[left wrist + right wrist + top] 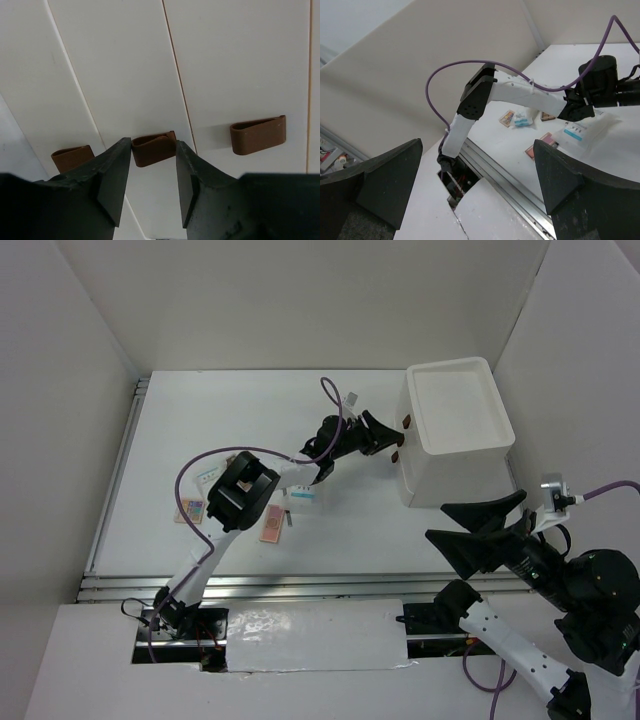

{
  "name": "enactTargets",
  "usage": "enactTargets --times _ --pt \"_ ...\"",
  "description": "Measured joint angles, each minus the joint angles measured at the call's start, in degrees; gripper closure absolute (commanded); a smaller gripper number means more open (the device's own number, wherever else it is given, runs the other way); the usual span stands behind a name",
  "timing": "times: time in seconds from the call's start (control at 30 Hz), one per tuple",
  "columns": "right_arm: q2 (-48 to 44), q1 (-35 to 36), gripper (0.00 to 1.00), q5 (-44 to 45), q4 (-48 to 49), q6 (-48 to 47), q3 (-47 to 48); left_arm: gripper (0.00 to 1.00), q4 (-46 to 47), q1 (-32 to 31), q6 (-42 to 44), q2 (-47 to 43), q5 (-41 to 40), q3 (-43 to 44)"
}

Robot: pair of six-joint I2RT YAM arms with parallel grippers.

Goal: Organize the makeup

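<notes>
Table (250, 420) white between white walls (300, 300), left gripper (153, 144) astride drawer handle (152, 151), grip unclear, right gripper (477, 144) spread wide

left arm stretched out, right arm folded back

the left arm (245, 490) rises from its base at the near left, bends at a raised elbow and reaches far forward and to the right. its wrist is level, and the left end effector (390, 443) points right with its fingers (112, 175) partway apart. the right arm (600, 590) is folded at the near right. the right end effector (437, 522) points left, jaws spread wide and holding nothing.
</notes>
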Motion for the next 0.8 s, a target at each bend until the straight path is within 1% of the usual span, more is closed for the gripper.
enactTargets --times 0.13,0.17,0.3,0.33,0.4,0.43,0.5,0.53,0.57,0.67,0.8 --pt "0.4 0.0 0.0 0.0 0.0 0.0 0.7 0.49 1.0 -0.1 -0.6 0.4 0.2 0.0" --pt "0.4 0.0 0.0 0.0 0.0 0.0 0.9 0.55 1.3 -0.1 -0.9 0.5 0.2 0.0" --pt "0.5 0.0 0.0 0.0 0.0 0.0 1.3 0.71 2.1 -0.1 -1.8 0.7 0.3 0.0" --pt "0.5 0.0 0.0 0.0 0.0 0.0 1.4 0.78 2.1 0.0 -1.8 0.7 0.3 0.0" --pt "0.5 0.0 0.0 0.0 -0.1 0.0 1.4 0.83 2.2 0.0 -1.7 0.7 0.3 0.0" --pt "0.5 0.0 0.0 0.0 0.0 0.0 1.4 0.88 2.3 0.0 -1.7 0.7 0.3 0.0" --pt "0.5 0.0 0.0 0.0 0.0 0.0 1.4 0.92 2.5 0.0 -1.6 0.7 0.4 0.0" --pt "0.5 0.0 0.0 0.0 -0.1 0.0 1.4 0.98 2.5 0.0 -1.6 0.7 0.4 0.0" --pt "0.5 0.0 0.0 0.0 0.0 0.0 1.4 1.0 2.6 0.0 -1.5 0.7 0.5 0.0" --pt "0.5 0.0 0.0 0.0 -0.1 0.0 1.4 1.0 3.3 0.0 -1.4 0.5 0.5 -0.8" --pt "0.5 0.0 0.0 0.0 -0.1 0.0 1.5 1.0 4.6 0.5 -1.3 -2.0 0.3 -5.0"
